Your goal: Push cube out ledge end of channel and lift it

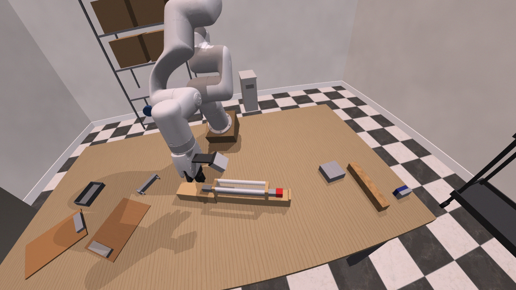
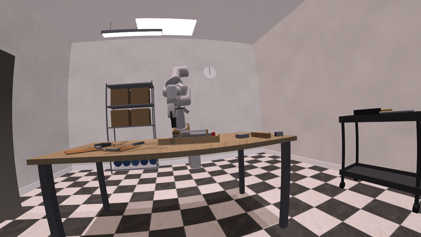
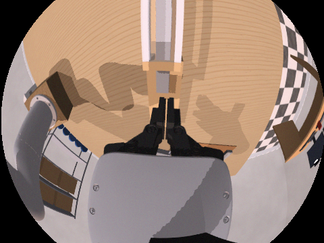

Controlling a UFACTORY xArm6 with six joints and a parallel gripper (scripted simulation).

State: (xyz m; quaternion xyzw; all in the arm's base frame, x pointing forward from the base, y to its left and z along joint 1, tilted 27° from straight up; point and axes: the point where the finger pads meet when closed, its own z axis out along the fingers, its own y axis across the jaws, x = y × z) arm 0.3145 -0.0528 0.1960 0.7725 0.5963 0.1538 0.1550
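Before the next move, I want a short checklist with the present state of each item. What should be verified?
1. Red cube out of the channel, on the end ledge: ok.
2. Pincer shut and holding nothing: ok.
3. Pincer outside the channel, above the opposite end: ok.
4. Grey pusher rod resting in the channel: ok.
5. Cube lifted high above the table: not ok, it sits on the ledge.
6. Cube touching the raised lip: cannot tell.
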